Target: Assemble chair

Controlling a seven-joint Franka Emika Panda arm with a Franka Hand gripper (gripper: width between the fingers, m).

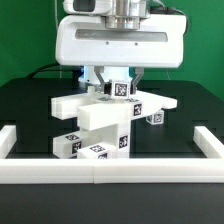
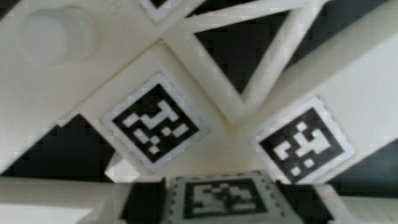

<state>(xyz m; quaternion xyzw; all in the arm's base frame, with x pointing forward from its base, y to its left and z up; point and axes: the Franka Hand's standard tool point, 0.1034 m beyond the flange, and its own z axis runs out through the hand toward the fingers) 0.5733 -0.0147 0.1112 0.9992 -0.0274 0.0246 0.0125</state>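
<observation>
The chair parts are white blocks with black-and-white tags, stacked and joined in a cluster (image 1: 100, 118) at the table's middle. A bar (image 1: 150, 106) reaches toward the exterior view's right, with a small cube (image 1: 155, 118) beside it. My gripper (image 1: 118, 84) hangs straight over the cluster, shut on a small tagged chair part (image 1: 122, 89) at its top. In the wrist view the gripper (image 2: 222, 200) has dark fingers (image 2: 143, 196) on both sides of that tagged part (image 2: 222, 190). Beyond it lie white panels with two tags (image 2: 157, 120) and diagonal bars.
A long white border rail (image 1: 110, 166) runs along the table's front. It turns back at the exterior view's left (image 1: 8, 140) and right (image 1: 205, 140). The tabletop is black, with a green wall behind.
</observation>
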